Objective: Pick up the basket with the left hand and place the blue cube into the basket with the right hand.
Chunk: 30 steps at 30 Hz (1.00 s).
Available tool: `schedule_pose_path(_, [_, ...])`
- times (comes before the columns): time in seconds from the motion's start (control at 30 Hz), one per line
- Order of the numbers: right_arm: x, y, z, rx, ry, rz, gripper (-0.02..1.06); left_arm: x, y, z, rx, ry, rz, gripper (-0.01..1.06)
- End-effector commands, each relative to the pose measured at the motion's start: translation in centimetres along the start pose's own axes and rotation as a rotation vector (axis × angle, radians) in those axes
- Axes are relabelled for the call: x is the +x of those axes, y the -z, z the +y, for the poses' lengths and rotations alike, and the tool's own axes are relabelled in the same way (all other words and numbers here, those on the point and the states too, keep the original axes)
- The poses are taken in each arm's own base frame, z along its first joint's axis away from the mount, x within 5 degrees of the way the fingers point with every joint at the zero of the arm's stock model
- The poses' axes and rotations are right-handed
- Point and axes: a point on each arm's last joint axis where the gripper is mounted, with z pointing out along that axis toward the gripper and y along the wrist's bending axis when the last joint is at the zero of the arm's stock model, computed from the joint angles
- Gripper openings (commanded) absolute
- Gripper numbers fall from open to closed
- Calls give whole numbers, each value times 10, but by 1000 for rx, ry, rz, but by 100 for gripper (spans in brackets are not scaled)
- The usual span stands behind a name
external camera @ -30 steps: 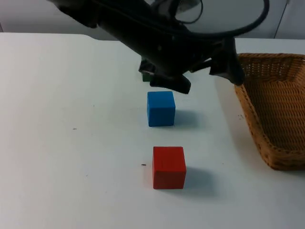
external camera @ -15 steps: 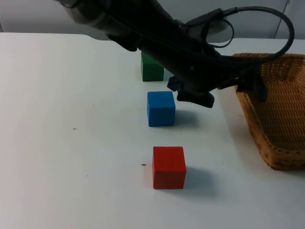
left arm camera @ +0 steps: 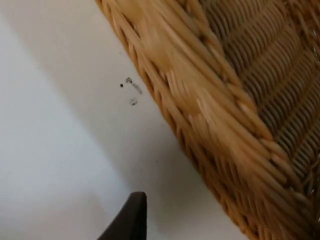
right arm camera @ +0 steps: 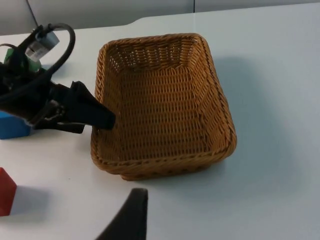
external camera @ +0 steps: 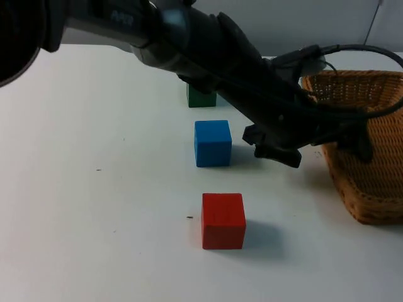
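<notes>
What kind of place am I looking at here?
Probably a robot test bench: a bare white table with only a wicker basket, blue cube, red cube and green cube laid out.

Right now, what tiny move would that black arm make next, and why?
Probably close the left claw on the basket rim: one finger reaches inside the wall, the other stays outside, and the basket sits on the table. The blue cube waits.

Three cubes [external camera: 213, 143] in a row (front to back), basket [external camera: 368, 182] to their right.
</notes>
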Motion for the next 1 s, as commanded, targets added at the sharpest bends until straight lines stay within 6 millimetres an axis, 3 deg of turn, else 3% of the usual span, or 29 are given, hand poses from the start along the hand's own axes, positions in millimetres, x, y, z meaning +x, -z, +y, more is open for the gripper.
schedule_pose_path(0.0, [1,-2,0,9,-4,-3,105,-3,-3,-8,-10,-1,-36,100])
schedule_pose_path(0.27, [1,-2,0,11,-7,-3,105,3,-17,-11,-25,15,-52,100])
schedule_pose_path(0.5, [1,-2,0,11,-7,-3,105,15,-34,-7,-23,55,-27,92])
schedule_pose_path(0.8, [1,-2,-1,15,-12,-3,105,18,-36,-10,-20,68,-23,91])
schedule_pose_path(0.9, [1,-2,-1,15,-12,-3,105,18,-36,-10,-20,82,-24,77])
schedule_pose_path(0.93, [1,-2,-1,15,-12,-3,105,18,-36,-10,-20,82,-24,77])
schedule_pose_path(0.97, [1,-2,-1,15,-12,-3,105,18,-36,-10,-20,87,-24,68])
